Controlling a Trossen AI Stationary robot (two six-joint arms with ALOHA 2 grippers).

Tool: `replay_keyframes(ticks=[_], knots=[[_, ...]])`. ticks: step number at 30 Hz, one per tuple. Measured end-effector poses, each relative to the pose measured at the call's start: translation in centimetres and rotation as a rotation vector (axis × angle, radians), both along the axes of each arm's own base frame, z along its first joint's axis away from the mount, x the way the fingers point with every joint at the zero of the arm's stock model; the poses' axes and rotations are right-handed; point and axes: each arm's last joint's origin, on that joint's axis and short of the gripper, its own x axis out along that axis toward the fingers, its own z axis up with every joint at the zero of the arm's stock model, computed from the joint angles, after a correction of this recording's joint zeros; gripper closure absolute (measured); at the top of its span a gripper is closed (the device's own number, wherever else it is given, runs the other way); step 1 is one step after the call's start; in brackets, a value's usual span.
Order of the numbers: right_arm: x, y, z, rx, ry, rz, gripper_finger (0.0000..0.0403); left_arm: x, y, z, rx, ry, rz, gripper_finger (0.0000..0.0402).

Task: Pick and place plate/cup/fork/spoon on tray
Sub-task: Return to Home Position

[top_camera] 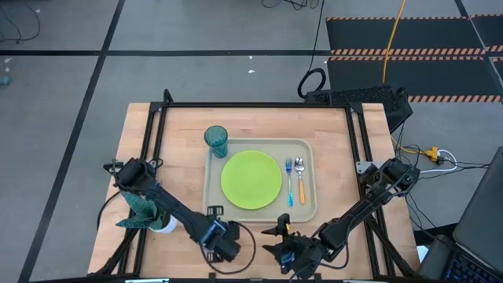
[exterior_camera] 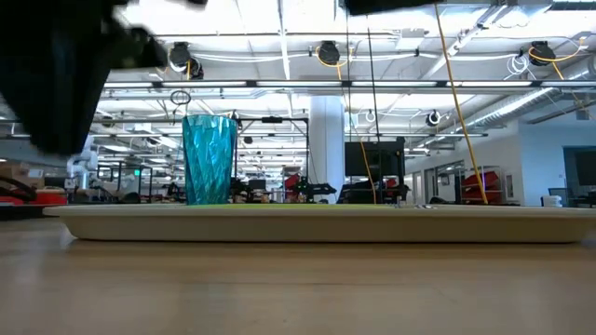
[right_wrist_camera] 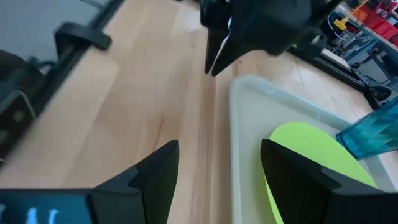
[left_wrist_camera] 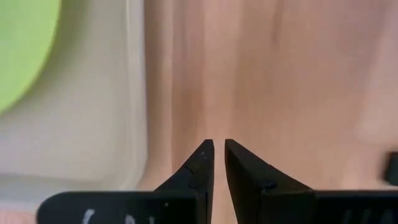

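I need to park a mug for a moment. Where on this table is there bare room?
Bare table: left of the tray, the strip past its far rim, and right of it. Crowded: the tray itself, and the near edge with the potted plant, left hand and right hand.

Left arm (top_camera: 171, 206), right arm (top_camera: 357, 211): matte black jointed links, black cabling. Left gripper (left_wrist_camera: 219, 148): tapered wedge fingers (left_wrist_camera: 199, 171); right gripper (right_wrist_camera: 219, 149): the same.

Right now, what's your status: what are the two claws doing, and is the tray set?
Left gripper shut, right gripper open, both empty, off the tray on the robot's side. Plate, cup, fork, spoon all on it. Potted plant apart at left.
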Motion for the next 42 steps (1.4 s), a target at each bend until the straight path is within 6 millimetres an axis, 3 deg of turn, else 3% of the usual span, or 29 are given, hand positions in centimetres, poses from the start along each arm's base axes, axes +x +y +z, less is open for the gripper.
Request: replay_keyframes(ticks=[4,8,12,15,19,25,27,31,37,42], knots=[[-0.8,0.2,1.7,0.034,-0.035,0.014,0.0184,0.5,-0.9,2.4,0.011,-0.073,-0.041,0.0360],[-2.2,0.1,4.2,0.084,-0.087,-0.018,0.0184,0.4,-1.4,5.3,0.148,-0.165,-0.073,0.0360],[-4.6,-1.0,6.3,0.099,-0.103,-0.136,0.0184,0.1,-1.3,7.7,0.271,-0.223,-0.064,0.0360],[-6.7,-2.6,6.6,0.150,-0.040,-0.256,0.0184,-0.3,-1.1,8.7,0.313,-0.228,-0.054,0.0360],[-8.9,-4.1,4.8,0.226,0.051,-0.409,0.0184,-0.6,-1.2,8.7,0.336,-0.231,-0.045,0.0360],[-10.8,-5.0,-1.3,0.413,0.259,-0.446,0.0184,-0.7,-1.7,8.7,0.338,-0.257,-0.060,0.0360],[-11.2,-5.3,-2.5,0.441,0.253,-0.458,0.0184,-0.6,-1.7,8.7,0.376,-0.287,-0.059,0.0360],[-11.1,-5.1,-2.7,0.454,0.176,-0.435,0.0184,-0.5,-1.5,8.9,0.458,-0.347,-0.054,0.0360],[-11.0,-4.7,-2.3,0.445,0.211,-0.394,0.0184,-0.2,-1.2,8.9,0.470,-0.344,-0.065,0.0360],[-11.0,-4.6,-2.3,0.426,0.207,-0.371,0.0184,0.2,-1.4,10.5,0.391,-0.462,-0.068,0.0360]])
